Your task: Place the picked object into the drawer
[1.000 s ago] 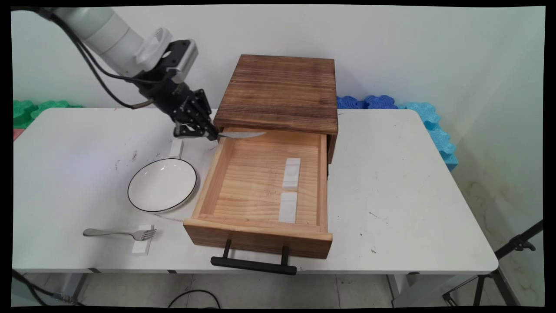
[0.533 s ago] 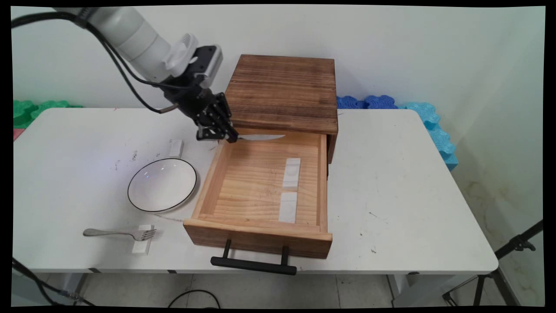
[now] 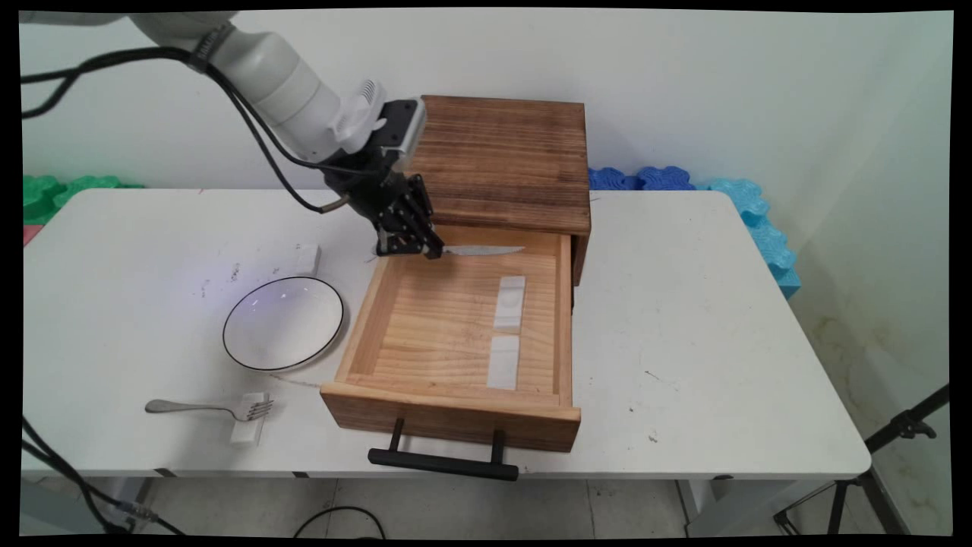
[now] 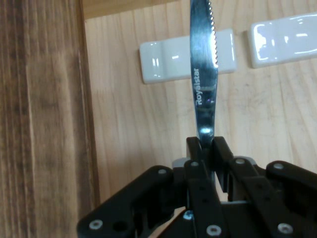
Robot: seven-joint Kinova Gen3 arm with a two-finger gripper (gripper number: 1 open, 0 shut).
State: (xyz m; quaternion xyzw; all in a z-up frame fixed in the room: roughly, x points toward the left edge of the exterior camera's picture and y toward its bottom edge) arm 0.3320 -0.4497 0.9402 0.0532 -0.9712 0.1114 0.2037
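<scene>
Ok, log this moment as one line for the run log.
gripper: shut on knife | position: over open drawer rear | inside: two white rests | table: plate, fork

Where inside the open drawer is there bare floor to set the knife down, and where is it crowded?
The gripper holds the knife over the drawer back. Bare wood runs from the left wall to the two white rests. Those rests crowd the strip by the right wall.

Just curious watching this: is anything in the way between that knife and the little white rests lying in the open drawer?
Nothing visible. The gripper holds the knife over the open drawer, and only bare wood lies between the blade and the two white rests.
</scene>
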